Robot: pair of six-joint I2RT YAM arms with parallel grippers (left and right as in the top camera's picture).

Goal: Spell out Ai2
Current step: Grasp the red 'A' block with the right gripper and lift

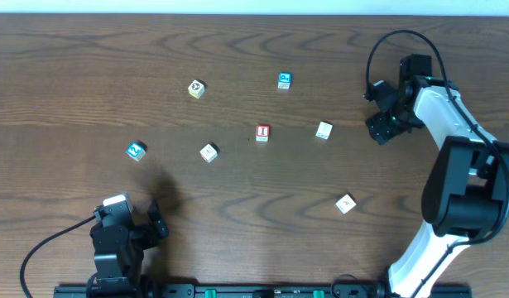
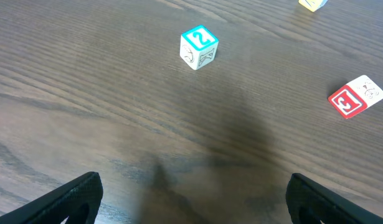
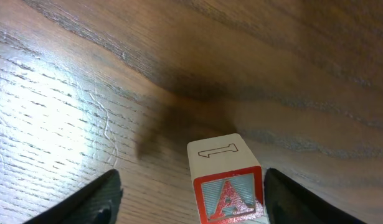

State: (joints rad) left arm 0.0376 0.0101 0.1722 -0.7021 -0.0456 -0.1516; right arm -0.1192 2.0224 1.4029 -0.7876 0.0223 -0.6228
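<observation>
A white block with a red letter A (image 3: 228, 194) stands on the table between my right gripper's (image 3: 190, 182) open jaws, close against the right finger. In the overhead view that gripper (image 1: 379, 131) hides it. A block with a blue 2 (image 2: 199, 46) lies ahead of my left gripper (image 2: 194, 190), which is open and empty; the same block shows at the left in the overhead view (image 1: 136, 151). A red-framed I block (image 1: 262, 132) lies mid-table. My left gripper (image 1: 159, 225) is at the front left.
Other letter blocks are scattered about: a yellowish one (image 1: 196, 88), a blue one (image 1: 285, 80), white ones (image 1: 324, 131) (image 1: 208, 152) and one at the front right (image 1: 346, 203). A yellow block edge (image 2: 312, 4) shows in the left wrist view.
</observation>
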